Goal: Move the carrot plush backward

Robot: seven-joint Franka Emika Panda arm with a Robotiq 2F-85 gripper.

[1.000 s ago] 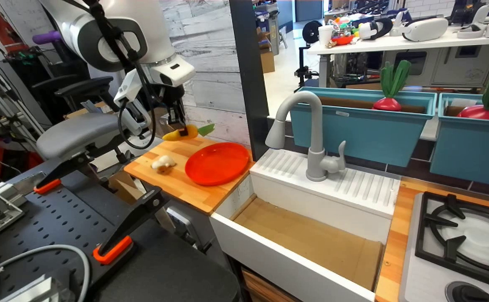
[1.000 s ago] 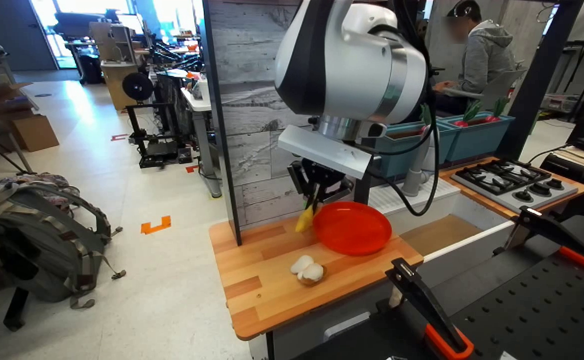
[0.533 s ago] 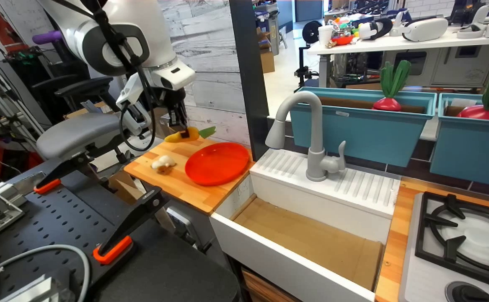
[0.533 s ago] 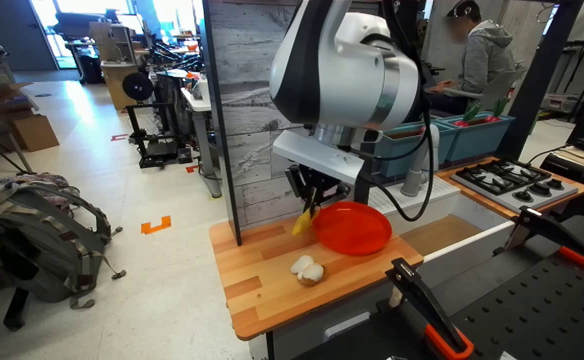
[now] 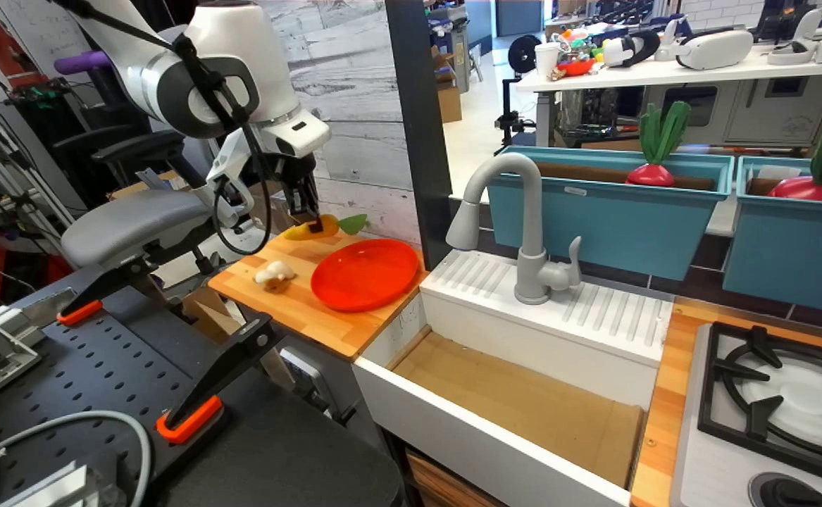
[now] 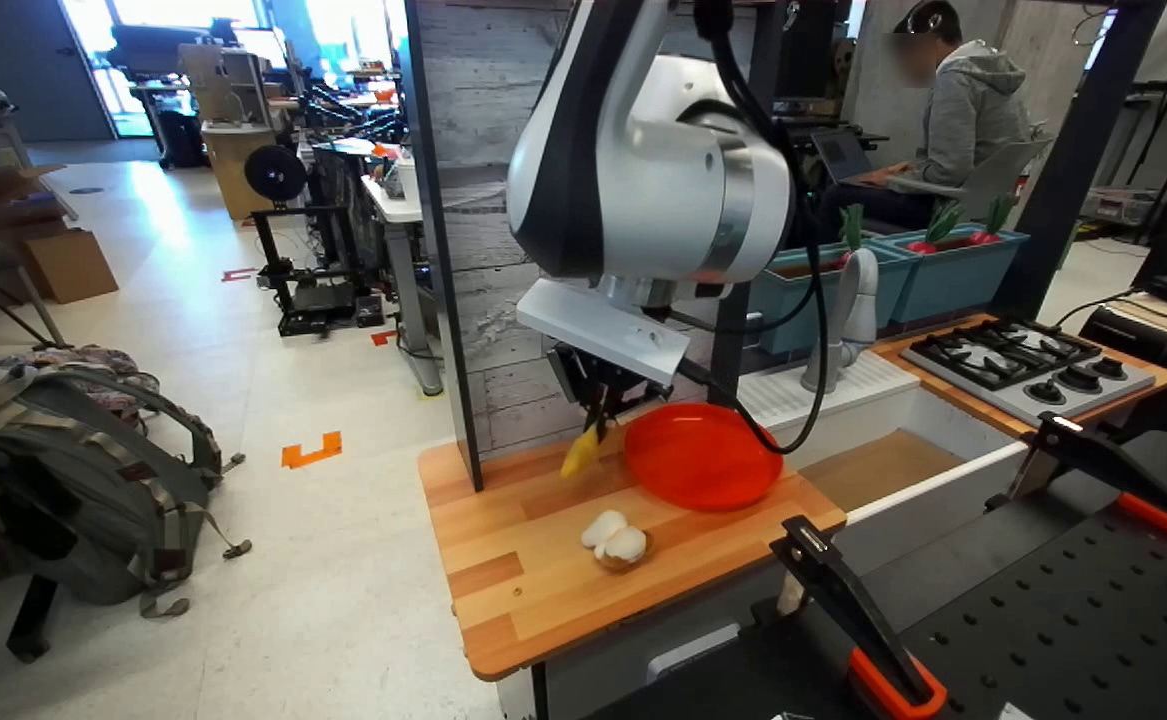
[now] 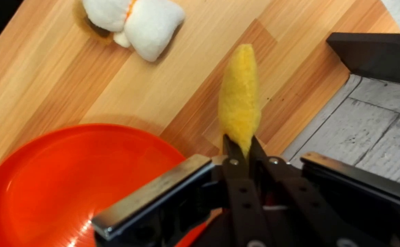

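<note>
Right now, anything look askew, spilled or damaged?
Nothing looks spilled or damaged: the gripper holds the carrot plush, and the red plate sits on the wooden counter. One oddity: a black cable hangs in a loose loop near the gripper, perhaps a snag risk.

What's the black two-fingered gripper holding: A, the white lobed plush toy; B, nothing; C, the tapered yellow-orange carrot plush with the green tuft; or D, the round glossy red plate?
C: in the wrist view, the black two-fingered gripper is shut on the tapered yellow-orange carrot plush.
</note>
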